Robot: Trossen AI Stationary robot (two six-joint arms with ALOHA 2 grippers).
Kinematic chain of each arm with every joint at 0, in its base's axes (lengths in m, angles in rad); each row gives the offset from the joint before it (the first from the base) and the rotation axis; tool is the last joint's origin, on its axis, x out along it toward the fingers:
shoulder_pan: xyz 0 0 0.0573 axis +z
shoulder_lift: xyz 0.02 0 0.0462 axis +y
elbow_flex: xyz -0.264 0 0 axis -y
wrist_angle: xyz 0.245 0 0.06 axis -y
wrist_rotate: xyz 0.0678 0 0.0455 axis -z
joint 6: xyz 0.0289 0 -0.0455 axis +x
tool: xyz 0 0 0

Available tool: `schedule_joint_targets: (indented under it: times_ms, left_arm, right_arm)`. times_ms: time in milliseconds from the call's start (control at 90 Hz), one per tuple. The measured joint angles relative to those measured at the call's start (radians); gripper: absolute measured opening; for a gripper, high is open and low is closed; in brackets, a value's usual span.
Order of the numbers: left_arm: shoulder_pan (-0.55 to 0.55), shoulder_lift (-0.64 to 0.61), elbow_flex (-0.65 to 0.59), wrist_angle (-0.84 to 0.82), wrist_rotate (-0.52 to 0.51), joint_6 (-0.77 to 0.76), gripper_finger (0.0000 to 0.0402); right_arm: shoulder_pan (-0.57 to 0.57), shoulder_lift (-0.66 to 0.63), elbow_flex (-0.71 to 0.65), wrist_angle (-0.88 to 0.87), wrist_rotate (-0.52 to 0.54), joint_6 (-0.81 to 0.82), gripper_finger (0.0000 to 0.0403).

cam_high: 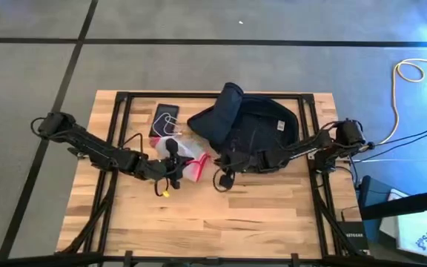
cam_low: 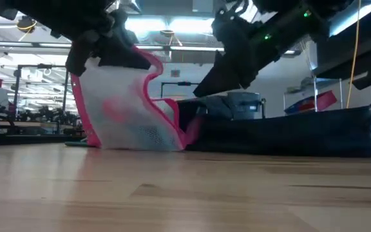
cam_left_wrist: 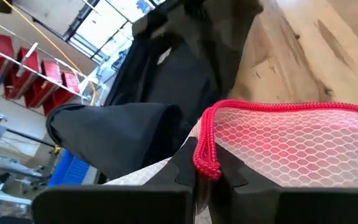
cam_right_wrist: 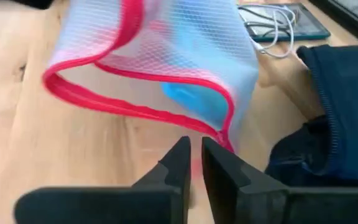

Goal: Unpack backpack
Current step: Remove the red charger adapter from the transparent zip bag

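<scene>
Two items show outside the backpack (cam_high: 254, 133), which lies open at the table's middle-right: a tablet with white cable (cam_high: 165, 119) at the far side, and a red-edged mesh pouch (cam_high: 191, 159) just left of the bag. Left gripper (cam_left_wrist: 207, 169) is clamped on the pouch's red edge, holding it up. Right gripper (cam_right_wrist: 194, 163) sits near the pouch, fingers nearly together, holding nothing. Whether anything remains inside is hidden; unpacking looks partway done.
</scene>
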Motion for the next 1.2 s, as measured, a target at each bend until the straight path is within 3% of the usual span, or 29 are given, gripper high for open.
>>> schedule_joint_targets:
  times_ms: [211, 344, 456, 589, 744, 856, 989, 1111, 1200]
  left_arm:
    - [0.001, 0.0, 0.0, 0.034, 0.009, -0.024, 0.0003]
    - [0.019, 0.0, 0.005, 0.025, 0.12, -0.083, 0.0028]
    - [0.036, -0.007, 0.013, 0.036, 0.231, -0.187, 0.0069]
    - [0.051, -0.032, 0.028, -0.006, 0.232, -0.27, 0.0137]
    - [0.074, -0.043, 0.029, -0.013, 0.198, -0.259, 0.0216]
    - [0.098, -0.043, 0.029, -0.023, 0.195, -0.243, 0.0249]
    - [0.12, -0.043, 0.029, -0.075, 0.187, -0.24, 0.0258]
    - [0.13, -0.043, 0.029, -0.161, 0.072, -0.258, 0.0253]
    - [0.133, -0.054, 0.028, -0.255, 0.015, -0.36, 0.0249]
  right_arm:
    - [0.039, 0.0, 0.004, -0.001, 0.062, -0.025, 0.0083]
    - [0.055, -0.002, 0.025, 0.0, 0.066, -0.053, 0.0122]
    - [0.062, -0.002, 0.048, -0.002, 0.068, -0.063, 0.0146]
    - [0.062, -0.002, 0.068, -0.015, 0.042, -0.132, 0.0159]
    - [0.062, -0.002, 0.075, -0.058, 0.01, -0.235, 0.0163]
    - [0.062, -0.002, 0.075, -0.074, -0.043, -0.273, 0.0163]
    - [0.062, 0.0, 0.075, -0.095, -0.17, -0.322, 0.0163]
    - [0.052, 0.033, 0.075, -0.1, -0.315, -0.267, 0.0163]
    - [0.024, 0.082, 0.075, -0.109, -0.426, -0.165, 0.0163]
